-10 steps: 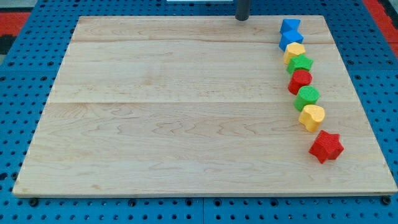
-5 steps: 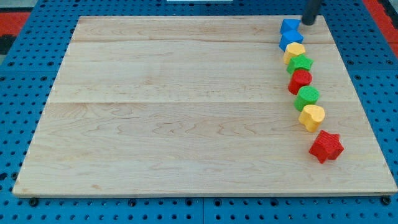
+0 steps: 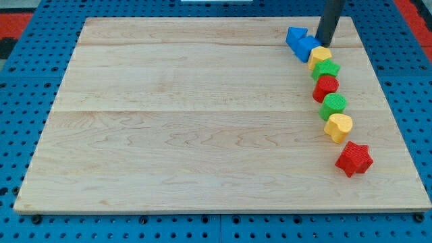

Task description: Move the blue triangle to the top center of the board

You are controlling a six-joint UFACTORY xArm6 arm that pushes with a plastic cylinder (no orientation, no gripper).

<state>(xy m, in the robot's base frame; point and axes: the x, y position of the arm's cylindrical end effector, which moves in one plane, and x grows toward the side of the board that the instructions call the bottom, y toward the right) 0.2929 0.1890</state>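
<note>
No legible text, labels, brand marks, numbers or signs appear on any surface: blocks, wooden board and perforated base are all unmarked.

Bright even overhead light, sharp focus across the wooden board, only faint soft shadows under the blocks by the right edge, mild sheen near the left edge, slight perspective narrowing toward the top edge, no blur

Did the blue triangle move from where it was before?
Yes. The blue triangle slid toward the view's left, away from the board's right edge. My tip sits just to its right.
</note>
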